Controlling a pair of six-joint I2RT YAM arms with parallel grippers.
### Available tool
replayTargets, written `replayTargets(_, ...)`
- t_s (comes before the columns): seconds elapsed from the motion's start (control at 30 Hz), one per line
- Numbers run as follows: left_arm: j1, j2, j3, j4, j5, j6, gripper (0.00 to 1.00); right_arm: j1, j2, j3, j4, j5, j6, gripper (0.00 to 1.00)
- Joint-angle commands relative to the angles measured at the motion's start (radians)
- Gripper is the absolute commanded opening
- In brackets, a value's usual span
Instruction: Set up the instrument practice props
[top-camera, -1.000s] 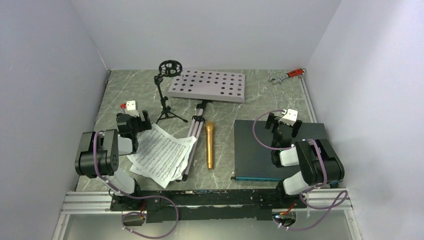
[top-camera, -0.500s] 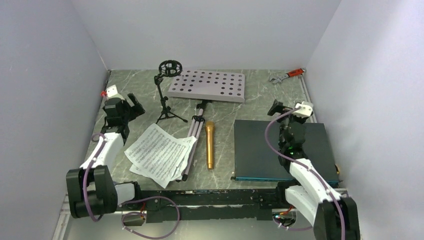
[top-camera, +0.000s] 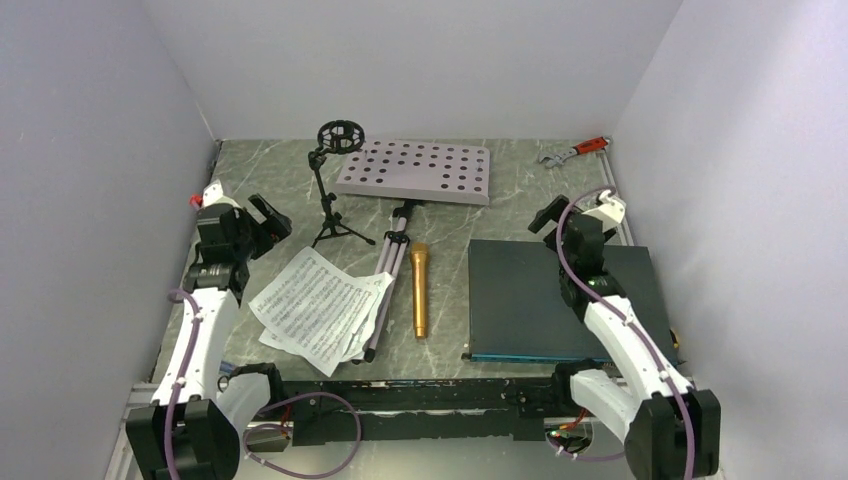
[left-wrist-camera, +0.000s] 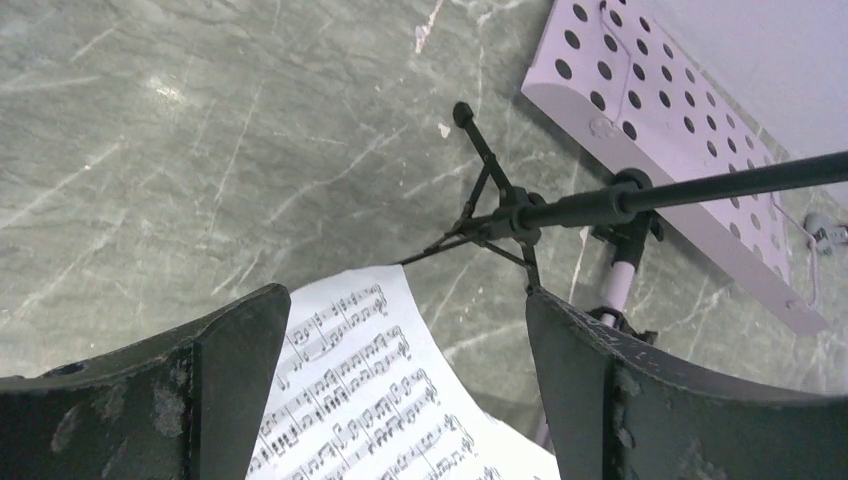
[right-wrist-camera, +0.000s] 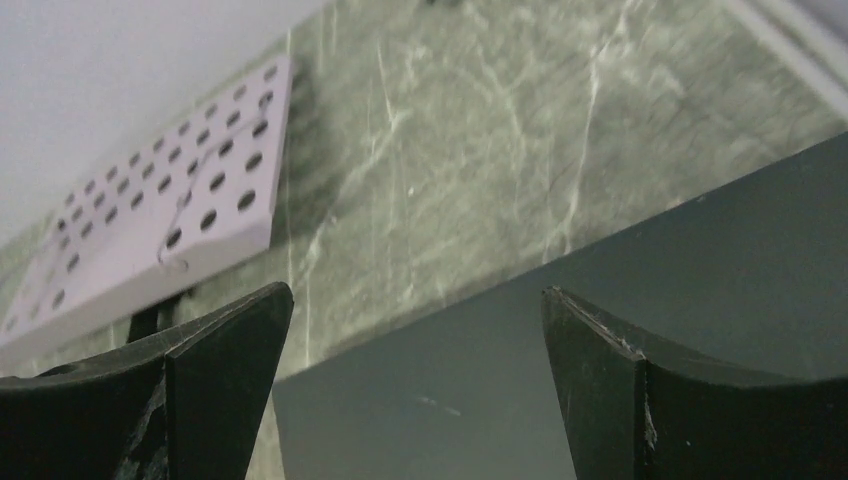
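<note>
Currently music stand lies flat on the bench, far centre. Gold microphone just right of its tripod legs; sheet-music pages overlap them at left. Mic stand upright. Left end effector and right end effector both spread, empty.

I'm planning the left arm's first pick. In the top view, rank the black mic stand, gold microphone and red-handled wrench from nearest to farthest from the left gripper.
From the left gripper:
1. Black mic stand, just to its right.
2. Gold microphone, lying mid-table.
3. Red-handled wrench, back right corner.
</note>
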Motion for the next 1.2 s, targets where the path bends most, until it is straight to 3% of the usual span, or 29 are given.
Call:
replayTargets(0.0,0.003,0.003,0.111,-0.172,0.087,0.002,0.94,-0.006,0.065,0.064,-0.133,-0.196,0.021,1.0)
replayTargets(0.23,0.002,-0.009,0.106,-0.216,0.271,0.023,0.94,-0.006,0.173,0.061,-0.065,-0.456,-0.029,1.0)
replayTargets(0.4,0.001,-0.012,-0.012,-0.115,0.483,0.016,0.94,-0.005,0.28,0.068,-0.018,-0.658,-0.005,1.0)
replayTargets(0.5,-0.027,-0.009,-0.066,-0.079,0.544,-0.011,0.87,0.01,0.324,0.045,0.068,-0.764,0.039,1.0)
replayTargets(0.6,-0.13,-0.016,-0.077,-0.117,0.478,-0.005,0.87,0.08,0.361,0.04,0.141,-0.81,0.062,1.0)
replayTargets(0.87,-0.51,0.012,0.04,-0.308,0.133,0.025,0.85,0.296,0.46,0.125,0.125,-0.79,0.044,1.0)
replayTargets(1.03,-0.772,0.093,0.175,-0.355,-0.001,0.054,0.73,0.313,0.482,0.139,0.121,-0.787,0.049,1.0)
replayTargets(1.17,-0.915,0.238,0.292,-0.358,-0.035,0.085,0.68,0.312,0.479,0.159,0.079,-0.774,0.02,1.0)
